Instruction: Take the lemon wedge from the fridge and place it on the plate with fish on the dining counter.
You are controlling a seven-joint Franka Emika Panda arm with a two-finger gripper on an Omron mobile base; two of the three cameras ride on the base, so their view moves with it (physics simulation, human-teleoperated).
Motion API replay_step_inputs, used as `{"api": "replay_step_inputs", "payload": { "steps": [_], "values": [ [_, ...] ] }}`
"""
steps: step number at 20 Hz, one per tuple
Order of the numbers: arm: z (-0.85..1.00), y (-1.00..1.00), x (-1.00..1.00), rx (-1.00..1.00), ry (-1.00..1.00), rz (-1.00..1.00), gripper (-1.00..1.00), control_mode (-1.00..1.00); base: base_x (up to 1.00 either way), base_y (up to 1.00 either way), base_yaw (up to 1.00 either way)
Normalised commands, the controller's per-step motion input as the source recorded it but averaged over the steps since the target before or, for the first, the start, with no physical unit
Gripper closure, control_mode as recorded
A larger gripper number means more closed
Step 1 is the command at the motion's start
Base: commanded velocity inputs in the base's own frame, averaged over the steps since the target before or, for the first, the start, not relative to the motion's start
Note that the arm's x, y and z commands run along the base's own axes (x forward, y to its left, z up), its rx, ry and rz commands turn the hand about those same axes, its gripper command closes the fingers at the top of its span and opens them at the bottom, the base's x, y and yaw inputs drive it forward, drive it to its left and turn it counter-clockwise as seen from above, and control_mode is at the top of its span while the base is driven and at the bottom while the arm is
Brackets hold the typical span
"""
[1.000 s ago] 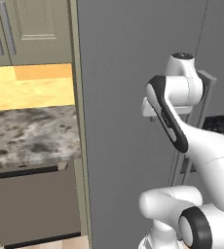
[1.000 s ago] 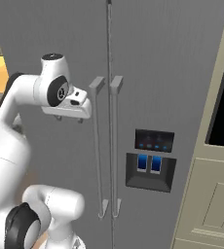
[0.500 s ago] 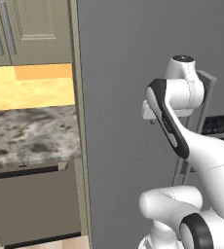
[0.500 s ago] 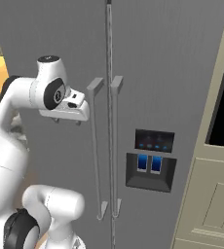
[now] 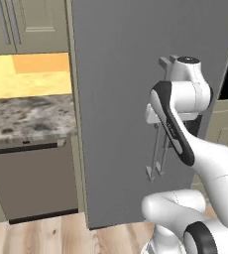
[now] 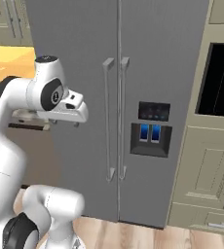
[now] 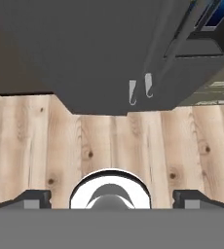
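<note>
The fridge [image 6: 84, 48] stands straight ahead with both grey doors shut, so the lemon wedge is hidden. Its two long bar handles [image 6: 115, 121] meet at the middle seam. My gripper [image 6: 64, 124] hangs at about mid-handle height, left of the handles and short of the door, pointing down. It is open and holds nothing. In the hand view the gripper [image 7: 112, 199] looks down at the wooden floor, with the fridge [image 7: 84, 48] base and the handle ends [image 7: 132, 92] above. In the left base view my arm crosses the fridge [image 5: 116, 99]. The plate with fish and the dining counter are out of view.
A granite wall counter [image 5: 27, 114] over a dark dishwasher [image 5: 31, 183] adjoins the fridge on the left. A dispenser panel [image 6: 151, 131] sits in the right door. A black wall oven [image 6: 221, 80] and beige cabinets [image 6: 206, 180] stand to the right. Wooden floor [image 7: 36, 146] lies in front.
Both base views have shifted a little, so the base has moved before the fridge. My hand has sunk slightly and swung left of the handles. The jaws stay open.
</note>
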Motion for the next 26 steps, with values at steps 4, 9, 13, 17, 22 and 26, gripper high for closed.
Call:
{"api": "replay_step_inputs", "payload": {
  "steps": [4,9,13,17,22,26],
  "values": [
    [0.0,0.0,0.0,0.0,0.0,0.0,-1.0,1.0,-0.73,-0.5,-0.09],
    [0.0,0.0,0.0,0.0,0.0,0.0,-1.0,1.0,-0.16,-0.73,-0.03],
    [0.0,0.0,0.0,0.0,0.0,0.0,-1.0,1.0,0.09,-0.31,0.0],
    [0.0,0.0,0.0,0.0,0.0,0.0,-1.0,1.0,0.71,0.0,-0.07],
    [0.0,0.0,0.0,0.0,0.0,0.0,-1.0,1.0,0.75,0.17,-0.04],
    [0.0,0.0,0.0,0.0,0.0,0.0,-1.0,1.0,-0.21,0.44,0.02]
  ]
}}
